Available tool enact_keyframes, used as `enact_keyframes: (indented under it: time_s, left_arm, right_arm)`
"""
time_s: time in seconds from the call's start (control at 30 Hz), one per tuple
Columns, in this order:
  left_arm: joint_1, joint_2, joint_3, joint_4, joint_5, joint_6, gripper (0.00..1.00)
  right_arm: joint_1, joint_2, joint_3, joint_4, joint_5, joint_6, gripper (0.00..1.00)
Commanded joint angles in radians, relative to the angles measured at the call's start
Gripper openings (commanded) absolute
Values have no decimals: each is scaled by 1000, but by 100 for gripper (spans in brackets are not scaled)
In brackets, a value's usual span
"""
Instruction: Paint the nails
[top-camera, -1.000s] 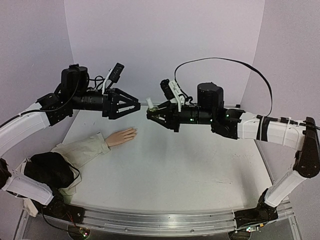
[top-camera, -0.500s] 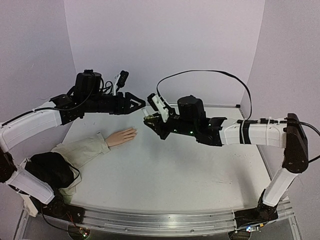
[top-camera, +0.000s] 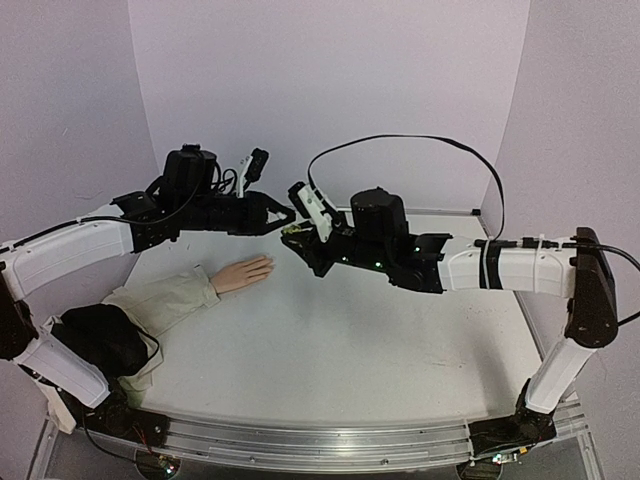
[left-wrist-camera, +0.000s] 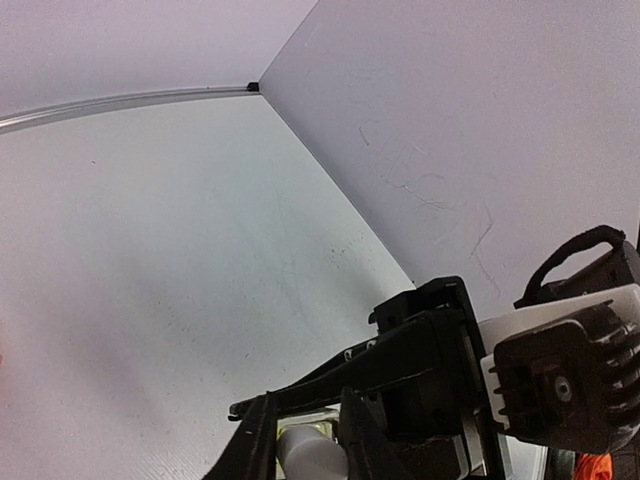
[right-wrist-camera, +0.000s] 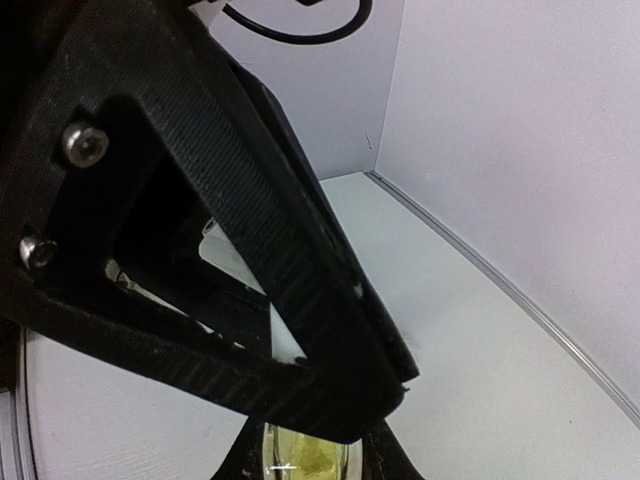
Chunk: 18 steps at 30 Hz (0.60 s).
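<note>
High over the back of the table my two grippers meet tip to tip. My right gripper (top-camera: 293, 239) (right-wrist-camera: 308, 462) is shut on a small yellowish-green bottle (right-wrist-camera: 305, 455). My left gripper (top-camera: 286, 217) (left-wrist-camera: 305, 440) is shut on the bottle's white cap (left-wrist-camera: 312, 452). In the top view the bottle is almost hidden between the fingers. The pale peach mannequin hand (top-camera: 243, 272) lies flat on the table below and to the left of them, with its beige sleeve (top-camera: 165, 300) behind it. The nails (top-camera: 268, 263) at its fingertips are too small to make out.
A black bundle (top-camera: 100, 340) covers the sleeve's end near the left arm's base. Lilac walls (top-camera: 330, 90) close in the white table (top-camera: 340, 340) at the back and both sides. A black cable (top-camera: 420, 140) loops above the right arm.
My left gripper moved right up to the bottle and shut on its cap. The right arm swung left and slightly lower with the bottle.
</note>
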<state>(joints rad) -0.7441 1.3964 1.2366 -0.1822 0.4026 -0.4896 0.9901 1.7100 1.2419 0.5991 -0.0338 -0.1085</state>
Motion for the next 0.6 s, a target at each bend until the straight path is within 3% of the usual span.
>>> enact_keyframes:
  time_s: [0.0, 0.1, 0.17, 0.37, 0.4, 0.5, 0.57]
  left_arm:
    - [-13, 4, 46, 51, 16, 25, 14]
    - [-17, 10, 55, 53, 110, 80, 8]
    - [-18, 15, 64, 54, 233, 153, 6]
    - [-17, -14, 32, 55, 831, 407, 4]
    - [-16, -18, 33, 55, 902, 423, 3]
    - [-15, -19, 49, 54, 1031, 445, 0]
    - [-15, -15, 62, 55, 1043, 447, 0]
  right_arm:
    - [11, -10, 50, 66, 3, 3, 0]
    - [11, -28, 44, 67, -47, 24, 0]
    - [3, -47, 42, 65, -158, 38, 0]
    - [-86, -93, 62, 133, -965, 261, 0]
    - [-87, -98, 68, 162, -1041, 304, 0]
    - [-85, -116, 57, 293, -1158, 445, 0]
    - [-86, -132, 43, 299, -1162, 452, 0]
